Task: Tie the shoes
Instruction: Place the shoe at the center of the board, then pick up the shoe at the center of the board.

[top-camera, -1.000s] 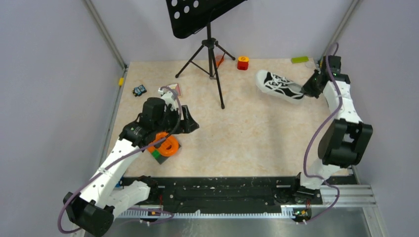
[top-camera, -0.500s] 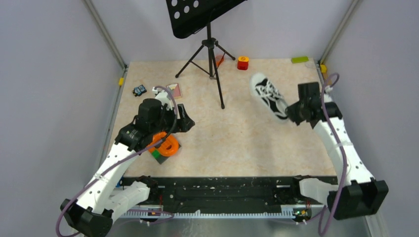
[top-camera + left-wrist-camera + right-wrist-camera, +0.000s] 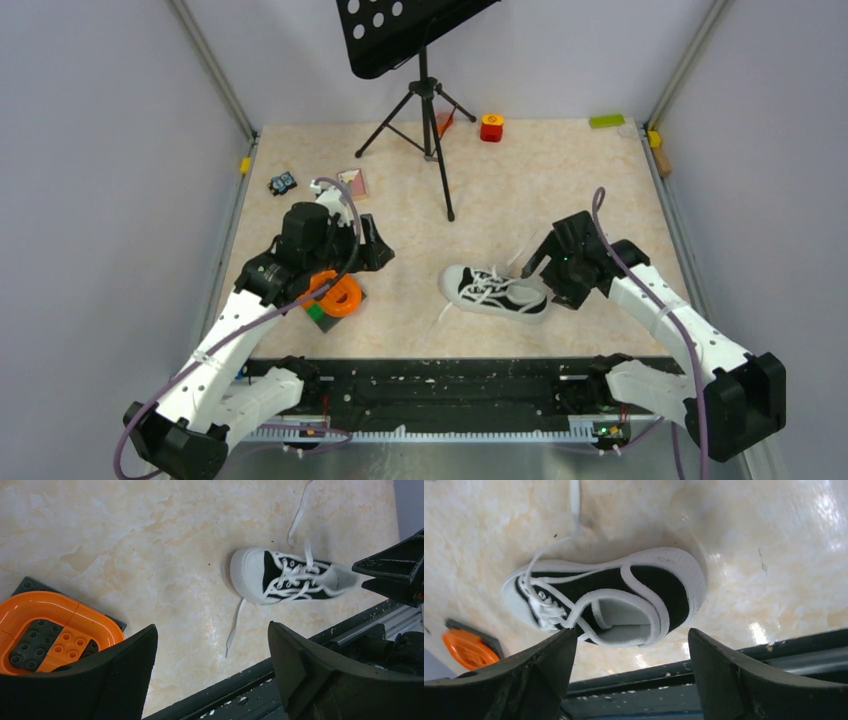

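Sneaker (image 3: 495, 292) lower centre, long axis left-right, heel at nearer right gripper (image 3: 545, 277), jaws wide, empty; left gripper (image 3: 372, 245) wide too.

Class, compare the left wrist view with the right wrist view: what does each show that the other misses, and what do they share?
Only the left wrist view: the right gripper at the heel of the sneaker, and a lace end trailing from the toe toward the rail. Only the right wrist view: a clear look into the opening at the pale insole. Both: the black sneaker lying on the table, and the orange block.
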You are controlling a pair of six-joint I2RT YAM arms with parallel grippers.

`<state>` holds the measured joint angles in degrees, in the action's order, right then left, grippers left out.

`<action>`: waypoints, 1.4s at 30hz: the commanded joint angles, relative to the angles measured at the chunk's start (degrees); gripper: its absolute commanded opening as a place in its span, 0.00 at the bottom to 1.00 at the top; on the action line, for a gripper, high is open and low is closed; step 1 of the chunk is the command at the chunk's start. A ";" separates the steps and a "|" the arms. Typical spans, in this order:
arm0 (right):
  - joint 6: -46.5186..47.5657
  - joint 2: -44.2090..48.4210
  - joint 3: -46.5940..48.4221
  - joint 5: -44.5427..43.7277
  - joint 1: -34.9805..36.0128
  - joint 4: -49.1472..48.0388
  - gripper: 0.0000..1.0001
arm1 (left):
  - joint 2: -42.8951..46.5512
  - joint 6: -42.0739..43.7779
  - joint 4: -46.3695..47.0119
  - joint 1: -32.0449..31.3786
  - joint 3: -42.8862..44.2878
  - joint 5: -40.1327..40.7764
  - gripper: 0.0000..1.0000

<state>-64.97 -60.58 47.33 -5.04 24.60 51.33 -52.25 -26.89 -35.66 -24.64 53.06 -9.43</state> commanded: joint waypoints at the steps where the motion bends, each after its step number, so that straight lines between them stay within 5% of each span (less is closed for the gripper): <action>1: 20.03 0.88 3.24 4.72 0.62 -7.21 0.85 | -0.26 -0.26 1.45 -0.14 0.13 -1.63 0.84; 9: 55.67 -10.48 13.65 15.98 0.63 -4.30 0.84 | -1.27 0.24 1.63 -0.14 0.23 -2.00 0.85; 18: 76.55 -7.76 6.85 19.75 0.62 -9.48 0.80 | -2.49 0.17 1.42 -0.14 0.62 -3.00 0.84; 27: 83.97 -10.04 2.97 23.10 0.62 -14.93 0.73 | -2.87 -0.80 2.24 -0.14 0.43 -3.45 0.84; 38: 81.58 -14.77 -0.77 27.61 0.71 -23.34 0.69 | -2.51 -1.17 2.10 -0.14 -0.34 -3.14 0.84; 40: 81.11 -14.95 -1.03 27.34 0.73 -24.28 0.64 | -2.51 -0.79 1.64 -0.14 0.05 -3.14 0.84; 42: 80.73 -15.20 -1.88 27.28 0.71 -25.63 0.48 | -2.38 -0.35 1.48 -0.14 0.18 -3.03 0.84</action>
<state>16.34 -75.53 46.37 20.97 24.64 31.38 -55.29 -27.64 -35.99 -24.64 53.06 -12.56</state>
